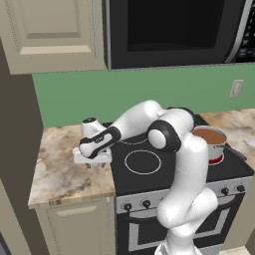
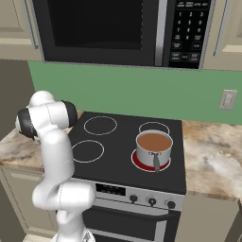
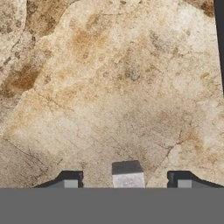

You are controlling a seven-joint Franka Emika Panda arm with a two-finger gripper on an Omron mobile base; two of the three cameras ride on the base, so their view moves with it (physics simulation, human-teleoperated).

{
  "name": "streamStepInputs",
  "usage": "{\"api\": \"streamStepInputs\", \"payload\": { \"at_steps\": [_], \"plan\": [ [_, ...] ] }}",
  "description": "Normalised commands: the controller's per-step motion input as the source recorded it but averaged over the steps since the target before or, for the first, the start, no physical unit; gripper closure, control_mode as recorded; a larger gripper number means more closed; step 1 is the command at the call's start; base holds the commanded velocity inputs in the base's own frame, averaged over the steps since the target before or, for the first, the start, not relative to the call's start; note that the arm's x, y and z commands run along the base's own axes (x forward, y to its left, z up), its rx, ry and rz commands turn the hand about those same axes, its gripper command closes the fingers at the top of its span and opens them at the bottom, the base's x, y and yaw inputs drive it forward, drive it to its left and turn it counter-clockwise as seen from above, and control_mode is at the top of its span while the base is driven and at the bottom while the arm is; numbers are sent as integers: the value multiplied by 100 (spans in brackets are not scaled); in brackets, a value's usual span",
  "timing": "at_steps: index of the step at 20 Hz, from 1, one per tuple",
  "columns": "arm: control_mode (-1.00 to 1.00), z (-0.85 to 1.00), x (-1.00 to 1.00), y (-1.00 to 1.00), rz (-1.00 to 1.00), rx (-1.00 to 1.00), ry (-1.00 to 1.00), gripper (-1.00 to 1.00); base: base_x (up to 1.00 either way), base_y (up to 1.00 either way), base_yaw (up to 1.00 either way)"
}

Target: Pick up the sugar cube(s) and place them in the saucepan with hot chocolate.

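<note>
While the hand view is cut off along its lower edge, it does show one sugar cube [image 3: 127, 175] sitting on the marbled stone counter [image 3: 113, 87] midway between the two dark fingertips [image 3: 69, 179], with clear gaps on both sides. The fingers are spread apart and touch nothing. Only the cube's pale top and a darker shaded face can be seen, and its lower part is hidden. A second cube cannot be made out anywhere.

From the left base view, the gripper [image 1: 93, 160] hangs low over the counter [image 1: 60, 174] just left of the stove [image 1: 169, 169], but the hand's white block covers the fingers and the cube beneath, so neither can be picked out there. From the right base view the arm's own elbow and upper link block that whole corner.

Well apart from the hand, the saucepan [image 2: 154, 145] stands on the stove's front right ring, which glows red under it. It is a small round pale-grey pot holding smooth brown liquid, its dark straight handle pointing toward the front of the stove [image 2: 113, 160]. In the left base view the saucepan [image 1: 211, 140] is partly hidden behind the arm's forearm.

The stone is tan and cream with rusty brown veins and thin dark cracks. The cooktop is flat matte black with thin white ring outlines. A glossy black microwave [image 2: 104, 33] hangs above, against a flat green wall [image 2: 142, 90].
</note>
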Motion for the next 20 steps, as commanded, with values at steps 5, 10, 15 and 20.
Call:
{"api": "streamStepInputs", "payload": {
  "at_steps": [5,10,15,20],
  "plan": [
    [-100,-8,9,0,0,0,-2,-100,0,0,0],
    [-100,-4,2,0,0,0,-1,-100,0,0,0],
    [-100,0,0,1,0,0,0,100,0,0,0],
    [-100,0,0,0,0,0,0,100,0,0,0]
  ]
}}
